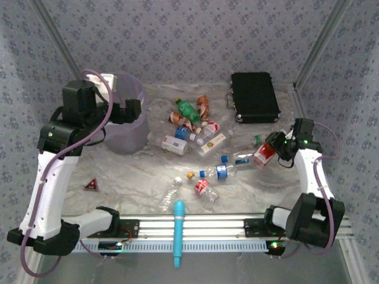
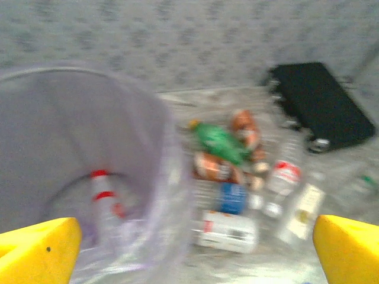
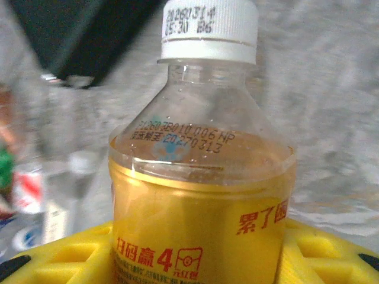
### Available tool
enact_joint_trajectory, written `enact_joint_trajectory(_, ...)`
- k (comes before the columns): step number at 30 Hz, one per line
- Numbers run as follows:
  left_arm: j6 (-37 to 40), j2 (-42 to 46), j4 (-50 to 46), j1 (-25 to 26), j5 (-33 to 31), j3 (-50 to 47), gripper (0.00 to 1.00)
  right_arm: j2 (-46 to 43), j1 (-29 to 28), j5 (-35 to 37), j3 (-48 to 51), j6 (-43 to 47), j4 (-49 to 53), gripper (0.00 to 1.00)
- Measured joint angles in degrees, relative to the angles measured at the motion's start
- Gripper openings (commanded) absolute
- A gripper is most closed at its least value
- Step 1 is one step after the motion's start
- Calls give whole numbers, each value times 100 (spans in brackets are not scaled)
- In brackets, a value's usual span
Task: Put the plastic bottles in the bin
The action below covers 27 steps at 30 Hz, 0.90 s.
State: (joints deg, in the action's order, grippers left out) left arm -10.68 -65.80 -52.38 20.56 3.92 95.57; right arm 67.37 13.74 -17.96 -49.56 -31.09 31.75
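Several plastic bottles lie in the middle of the table, among them a green one (image 1: 188, 109) (image 2: 219, 141), a white one (image 1: 174, 145) (image 2: 228, 231) and a blue-labelled one (image 1: 224, 171). The bin (image 1: 127, 139) (image 2: 71, 118) stands at the back left, with one red-banded bottle (image 2: 100, 195) lying inside it. My left gripper (image 1: 133, 109) (image 2: 195, 260) hovers by the bin's right rim, open and holding nothing. My right gripper (image 1: 277, 147) (image 3: 198, 254) is low at the right, shut on a white-capped bottle (image 1: 264, 155) (image 3: 201, 177) with a gold label.
A flat black case (image 1: 254, 97) (image 2: 323, 103) lies at the back right. A slim light-blue tool (image 1: 178, 231) rests across the rail at the near edge. A small red-and-black triangle (image 1: 90, 185) lies at the front left.
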Motion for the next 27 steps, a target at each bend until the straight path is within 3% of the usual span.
enact_joint_trajectory(4, -382, -310, 603, 584, 1143, -286, 100, -107, -634, -511, -518, -28, -66, 50)
enact_joint_trajectory(9, -684, -1191, 1263, 1357, 2024, -577, 100, -20, -1635, -1099, -1303, -153, -396, 50)
enact_joint_trajectory(19, -1296, -1958, 2483, 1985, 2496, -1235, 100, 662, -2981, -1412, -2166, -555, -1156, 50)
enact_joint_trajectory(24, -1491, -2238, 2962, 2118, 2581, -1239, 99, 997, -3340, -1440, -2302, -647, -1298, 50)
enact_joint_trajectory(27, -1569, -2378, 3121, 2144, 2586, -1239, 93, 1067, -3445, -1438, -2326, -691, -1353, 50)
